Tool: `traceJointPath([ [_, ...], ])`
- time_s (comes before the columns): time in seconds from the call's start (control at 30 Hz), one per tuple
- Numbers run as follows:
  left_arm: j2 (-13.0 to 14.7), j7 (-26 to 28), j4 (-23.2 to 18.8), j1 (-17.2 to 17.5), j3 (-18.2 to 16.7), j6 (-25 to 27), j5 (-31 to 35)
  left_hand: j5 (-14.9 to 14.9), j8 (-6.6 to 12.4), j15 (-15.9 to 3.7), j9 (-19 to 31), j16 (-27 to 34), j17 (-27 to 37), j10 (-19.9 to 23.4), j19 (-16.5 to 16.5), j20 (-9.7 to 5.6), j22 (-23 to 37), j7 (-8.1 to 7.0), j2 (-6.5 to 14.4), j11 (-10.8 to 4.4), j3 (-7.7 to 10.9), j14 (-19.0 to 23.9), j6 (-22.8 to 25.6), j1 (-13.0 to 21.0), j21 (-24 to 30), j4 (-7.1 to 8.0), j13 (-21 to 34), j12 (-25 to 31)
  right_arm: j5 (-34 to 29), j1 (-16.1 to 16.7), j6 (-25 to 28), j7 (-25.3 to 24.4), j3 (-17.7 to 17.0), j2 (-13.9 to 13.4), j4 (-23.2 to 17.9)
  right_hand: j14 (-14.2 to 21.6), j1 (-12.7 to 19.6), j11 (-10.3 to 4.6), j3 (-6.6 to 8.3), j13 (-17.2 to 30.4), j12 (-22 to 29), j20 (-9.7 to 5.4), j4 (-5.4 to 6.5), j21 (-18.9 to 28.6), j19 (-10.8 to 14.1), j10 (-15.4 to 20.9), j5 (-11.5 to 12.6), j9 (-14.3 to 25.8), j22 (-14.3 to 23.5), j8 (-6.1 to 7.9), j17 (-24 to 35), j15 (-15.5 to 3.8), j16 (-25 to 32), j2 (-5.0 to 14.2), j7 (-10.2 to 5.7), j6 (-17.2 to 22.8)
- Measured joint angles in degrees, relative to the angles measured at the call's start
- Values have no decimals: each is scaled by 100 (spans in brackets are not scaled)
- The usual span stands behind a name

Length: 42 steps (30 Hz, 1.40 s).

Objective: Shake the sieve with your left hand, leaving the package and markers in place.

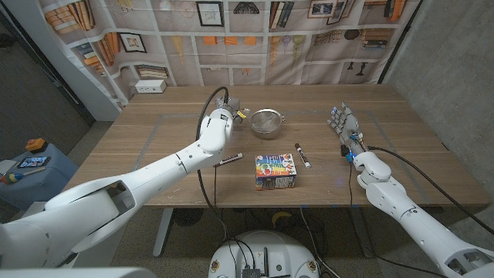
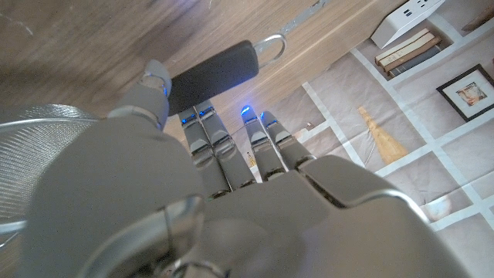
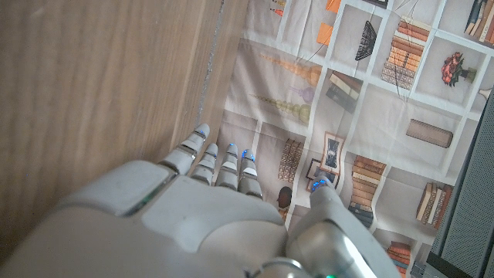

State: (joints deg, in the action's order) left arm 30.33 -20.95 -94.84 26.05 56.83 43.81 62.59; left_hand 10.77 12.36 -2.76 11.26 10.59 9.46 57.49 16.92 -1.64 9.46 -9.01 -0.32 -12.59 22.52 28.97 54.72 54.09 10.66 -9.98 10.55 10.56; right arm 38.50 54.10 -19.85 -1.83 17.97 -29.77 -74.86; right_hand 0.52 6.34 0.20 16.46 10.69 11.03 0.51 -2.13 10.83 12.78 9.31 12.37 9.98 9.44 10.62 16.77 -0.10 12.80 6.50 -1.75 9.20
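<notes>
The round metal mesh sieve (image 1: 268, 122) is over toward the far middle of the wooden tabletop (image 1: 154, 147), its black handle (image 2: 214, 75) pointing toward the robot's left. The left hand (image 1: 230, 107) is at that handle. In the left wrist view the fingers (image 2: 207, 141) reach along and over the dark grip, which ends in a metal hanging loop, while the mesh bowl curves in at the side. I cannot tell whether the handle is truly held or only touched.

The colourful printed package (image 1: 276, 171) lies nearer the robot, in front of the sieve. One white marker with dark ends (image 1: 302, 154) lies just beside the package on its right, and another marker (image 1: 228, 162) lies to its left, close under the left forearm. All three appear undisturbed.

The right hand (image 1: 343, 123) waits well apart on the right side, fingers spread and holding nothing.

By my judgement the task is in its middle part: the reach is done and the shaking is still to be completed, though I cannot tell whether the handle is secured and the sieve lifted.
</notes>
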Motion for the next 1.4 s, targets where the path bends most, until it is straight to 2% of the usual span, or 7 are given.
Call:
traceJointPath([
  [0.4, 15, 0, 35, -4, 40, 20, -53, -15, -1, 0, 16, 0, 0, -1, 0, 0, 0, 0, 0, 1, -15, 0, 0, 0, 0, -1, 22, -10, -5, -14, 5, 5, 7, 3, 10, 0, 0, 0, 0, 0, 0, 0, 0, 0, 0, 0, 0, 0, 0, 0, 0, 0, 0, 0, 0, 0],
  [0.5, 21, 108, 16, -4, 41, 92, -116, -8, -3, 0, 16, 0, 0, -2, 0, 0, 0, 0, 58, 1, -44, 0, 0, 58, 0, -1, 24, 5, -5, -23, 6, 6, 14, 7, 19, 0, 0, 0, 0, 0, 0, 0, 0, 0, 0, 0, 0, 0, 0, 0, 0, 0, 0, 0, 0, 0],
  [1.4, 99, 433, -542, 104, -167, 261, 87, 3, 0, 0, -23, 0, 0, -13, 0, 0, 0, 0, 56, 11, -55, 0, 0, 60, 0, -10, 25, 1, 5, -42, -19, 57, 32, 30, 60, -22, 0, 0, 0, 0, 0, 0, 0, 0, 0, 0, 0, 0, 0, 0, -29, 21, 0, 0, 0, 0],
])
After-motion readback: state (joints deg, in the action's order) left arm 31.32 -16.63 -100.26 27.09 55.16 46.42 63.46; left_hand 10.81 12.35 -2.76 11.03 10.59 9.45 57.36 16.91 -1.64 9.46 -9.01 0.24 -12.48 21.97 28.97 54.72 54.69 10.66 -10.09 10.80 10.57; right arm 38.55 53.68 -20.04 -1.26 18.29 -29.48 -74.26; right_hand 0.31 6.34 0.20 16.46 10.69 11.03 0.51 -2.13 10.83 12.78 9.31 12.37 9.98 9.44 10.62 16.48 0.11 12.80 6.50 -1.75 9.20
